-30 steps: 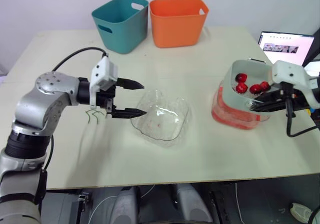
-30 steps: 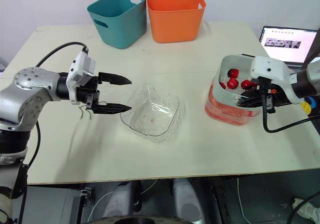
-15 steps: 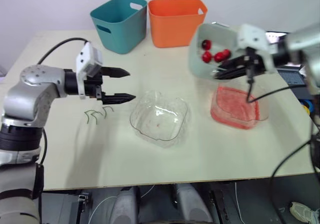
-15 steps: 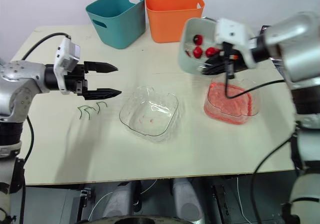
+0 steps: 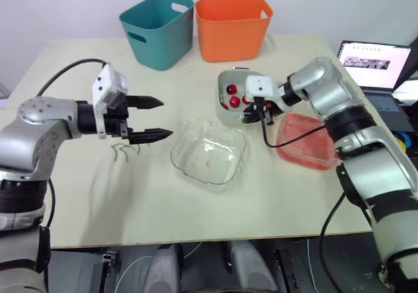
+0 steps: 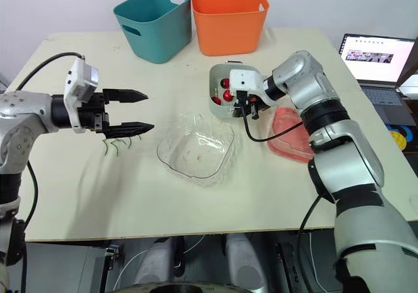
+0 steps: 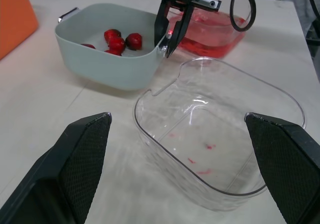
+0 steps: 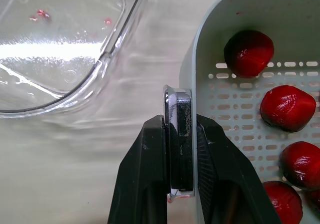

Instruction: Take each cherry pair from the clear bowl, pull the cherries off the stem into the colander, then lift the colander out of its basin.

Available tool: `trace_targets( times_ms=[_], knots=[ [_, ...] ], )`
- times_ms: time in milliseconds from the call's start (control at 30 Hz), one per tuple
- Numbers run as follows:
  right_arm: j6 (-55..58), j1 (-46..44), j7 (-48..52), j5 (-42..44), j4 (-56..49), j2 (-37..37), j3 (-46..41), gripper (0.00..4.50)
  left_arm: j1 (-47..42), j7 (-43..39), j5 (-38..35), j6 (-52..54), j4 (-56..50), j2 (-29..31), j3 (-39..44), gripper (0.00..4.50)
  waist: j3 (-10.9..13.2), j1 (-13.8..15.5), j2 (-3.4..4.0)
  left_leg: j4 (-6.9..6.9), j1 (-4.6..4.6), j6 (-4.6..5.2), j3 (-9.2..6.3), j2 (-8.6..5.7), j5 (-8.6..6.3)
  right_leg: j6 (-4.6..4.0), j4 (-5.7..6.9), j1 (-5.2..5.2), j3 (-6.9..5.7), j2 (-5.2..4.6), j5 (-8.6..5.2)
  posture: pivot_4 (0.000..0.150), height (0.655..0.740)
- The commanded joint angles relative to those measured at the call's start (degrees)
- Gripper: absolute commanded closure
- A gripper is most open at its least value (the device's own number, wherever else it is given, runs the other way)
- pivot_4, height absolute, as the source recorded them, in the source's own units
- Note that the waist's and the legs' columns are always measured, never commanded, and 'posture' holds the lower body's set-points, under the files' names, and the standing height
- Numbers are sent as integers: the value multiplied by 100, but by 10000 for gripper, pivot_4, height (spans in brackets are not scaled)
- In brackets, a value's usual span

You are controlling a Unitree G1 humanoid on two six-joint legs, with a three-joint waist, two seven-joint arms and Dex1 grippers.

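Sitting mid-table beside the red-stained clear basin (image 5: 313, 159), the pale perforated plastic colander (image 5: 225, 113) is holding glossy red cherries (image 5: 233, 100). Thin green stems (image 5: 124, 149) are lying between the scalloped clear bowl (image 5: 225, 175) and the table's (image 5: 196, 221) left edge.

From the left wrist, the left gripper (image 7: 176, 116) is gaping wide before the juice-flecked bowl.

From the right wrist, the right gripper (image 8: 180, 126) is pinching the colander's metal handle (image 8: 179, 149).

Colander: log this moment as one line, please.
colander: out of basin, holds cherries | right gripper: shut on colander handle | left gripper: open, beside empty clear bowl
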Motion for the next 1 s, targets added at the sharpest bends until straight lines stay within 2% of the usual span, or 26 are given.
trace_targets(
  times_ms=[33,200,233,300,500,567,700,833,900,967,1000],
  knots=[
    [-251,-281,-4,-74,324,113,-191,40834,-9,84,-128,48,-231,119,265,0,0,-1,0,0,0,0,-1,0,0,0,1,0,0,0,0,1500,7400],
    [-349,-322,-59,-102,655,277,-313,40834,4,135,-148,51,-242,87,234,0,0,-2,0,0,1,-1,-1,0,1,0,4,0,0,0,0,1500,7400],
    [-379,-322,-111,-107,699,292,-341,35234,-12,133,-134,34,-216,74,208,0,0,-2,0,0,2,-1,-2,0,1,0,4,1,-1,0,0,1500,7400],
    [-393,-318,-132,-113,741,303,-399,30229,-46,121,-110,6,-159,54,168,0,0,-2,0,0,4,-1,-2,-1,1,0,5,2,-1,0,0,1500,7400],
    [-289,-255,-78,-55,433,101,-628,8697,-66,27,-74,-5,19,74,113,0,0,-1,0,0,5,-1,-2,-1,1,0,7,2,-1,0,0,1500,7400],
    [-122,-214,24,49,118,-54,-782,8697,-33,0,-70,-10,77,121,148,0,1,5,1,0,4,-1,-2,-1,1,0,7,1,-1,0,0,1500,7400],
    [524,163,-117,441,-1082,-587,-1414,8697,143,88,-92,30,183,288,452,0,1,10,1,-1,4,-1,-3,-1,1,0,7,1,-1,0,0,1500,7400],
    [1966,1086,-498,1169,-2988,-1085,-2370,8697,585,379,-7,63,170,551,841,0,1,23,1,-9,5,0,-8,-1,0,-2,7,2,-4,-1,-2,1500,7400],
    [2555,1521,-770,1456,-3758,-1186,-2733,5689,787,435,-77,111,84,624,1010,0,1,21,1,-6,6,0,-7,-1,0,-2,7,2,-5,-1,-2,1500,7400],
    [3513,2243,-1201,1982,-4903,-1271,-3530,310,1052,537,-107,212,77,726,1292,0,0,19,0,-6,10,0,-6,0,0,-3,6,4,-4,1,-2,1500,7400],
    [4062,2593,-1402,2273,-5474,-1300,-3964,94,1179,562,-137,267,80,774,1432,0,0,20,0,-6,12,0,-8,1,0,-3,10,6,-3,2,-3,1500,7400]
  ],
)
